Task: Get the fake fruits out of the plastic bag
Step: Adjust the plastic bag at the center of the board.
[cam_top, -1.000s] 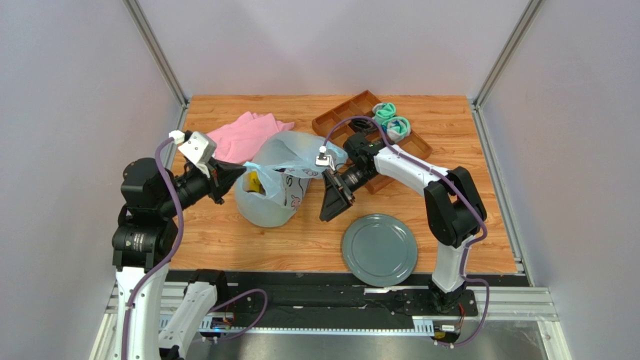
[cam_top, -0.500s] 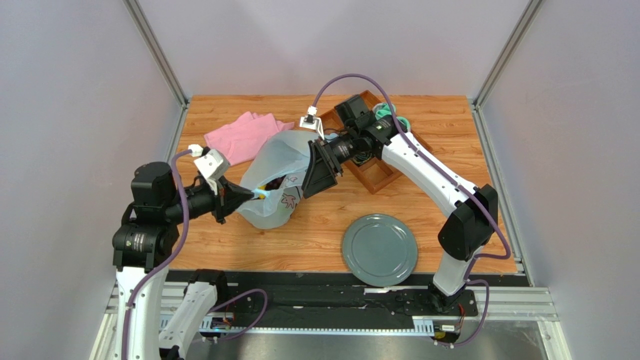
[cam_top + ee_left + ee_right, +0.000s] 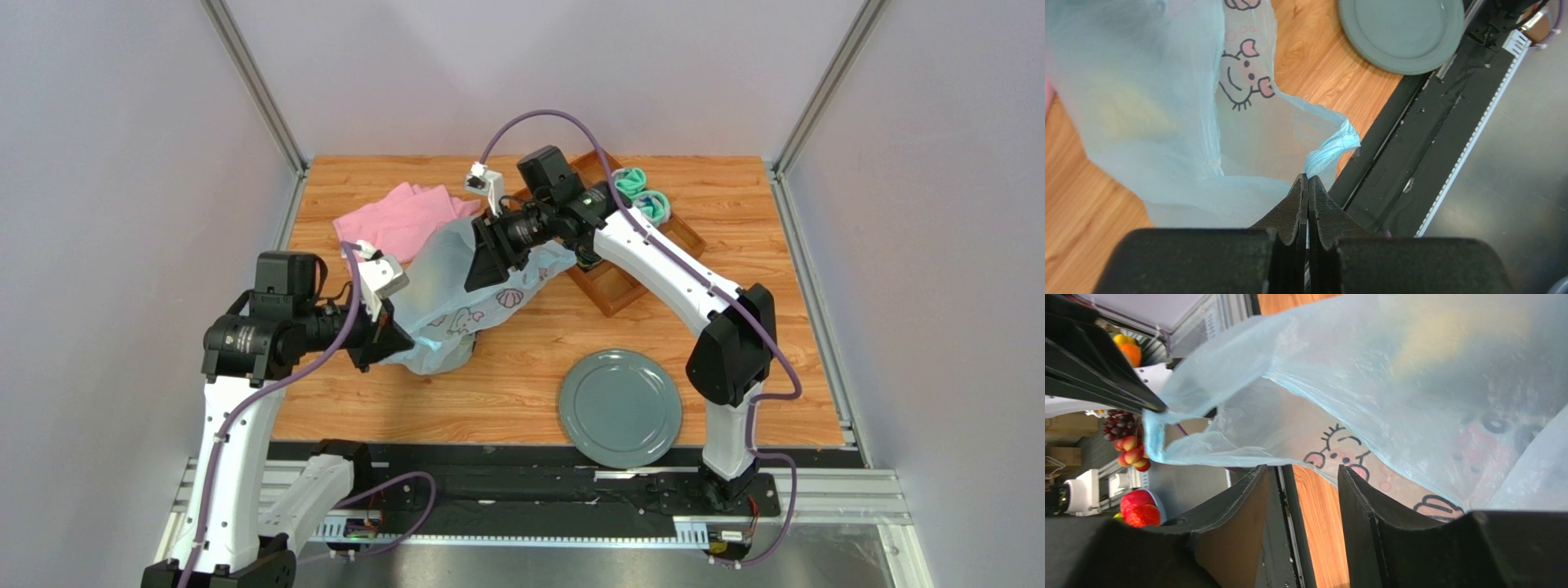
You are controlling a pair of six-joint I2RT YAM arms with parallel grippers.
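The plastic bag lies stretched slantwise on the wood, pale blue with a cartoon print. My left gripper is shut on its twisted handle at the bag's near-left end. My right gripper hovers over the bag's middle. Its jaws stand apart, with wood showing between them and the bag's film just past the tips. The fake fruits show only as a yellowish blur through the film.
A grey plate sits near the front right. A pink cloth lies behind the bag, and a brown tray with teal socks stands at the back right. The black front rail runs close to my left gripper.
The right arm has swung from the bag's right side to over its middle, its jaws narrowing. The left gripper has pulled the handle nearer, and the bag is stretched and tipped over.
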